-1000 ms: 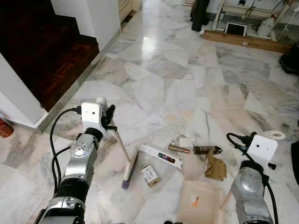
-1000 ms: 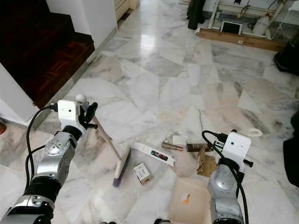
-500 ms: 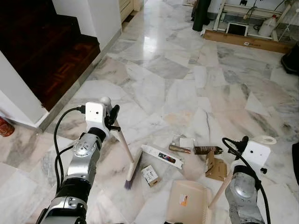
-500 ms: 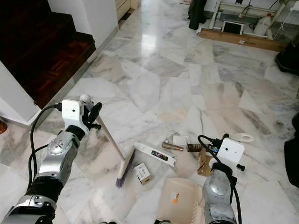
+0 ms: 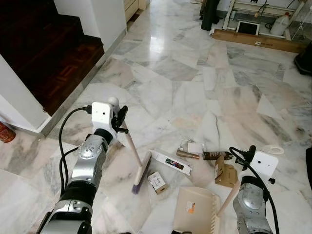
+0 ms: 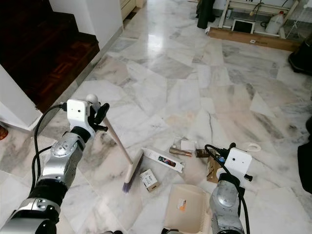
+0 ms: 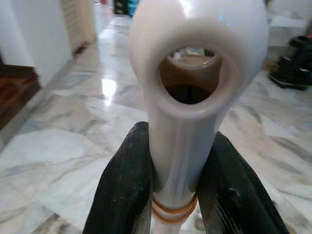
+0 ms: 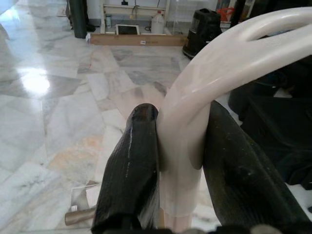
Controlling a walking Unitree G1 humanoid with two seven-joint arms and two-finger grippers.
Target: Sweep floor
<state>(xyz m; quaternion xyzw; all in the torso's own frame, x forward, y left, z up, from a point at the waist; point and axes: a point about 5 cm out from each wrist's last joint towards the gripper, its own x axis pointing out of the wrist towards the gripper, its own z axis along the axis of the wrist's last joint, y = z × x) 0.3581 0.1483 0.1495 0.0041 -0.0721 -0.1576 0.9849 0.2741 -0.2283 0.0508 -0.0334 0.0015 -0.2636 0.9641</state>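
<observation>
Clamped on the top of the broom handle [image 7: 183, 126], the left gripper [image 7: 181, 195] leans the broom [image 5: 139, 168] so its bristles rest on the marble floor [image 5: 185, 92], just beside a small box [image 5: 156, 181]. Over on the other side, the right gripper [image 8: 180, 161] pinches the dustpan's looped handle [image 8: 229, 63], with the beige dustpan [image 5: 195, 210] flat near the litter (a long carton [image 5: 170, 162], torn cardboard [image 5: 224, 174]). Dark wooden stairs [image 5: 44, 53] rise far left.

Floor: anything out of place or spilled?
Yes. Litter lies on the marble between broom and dustpan: a long white box, a small carton, a brown bottle and torn cardboard.
</observation>
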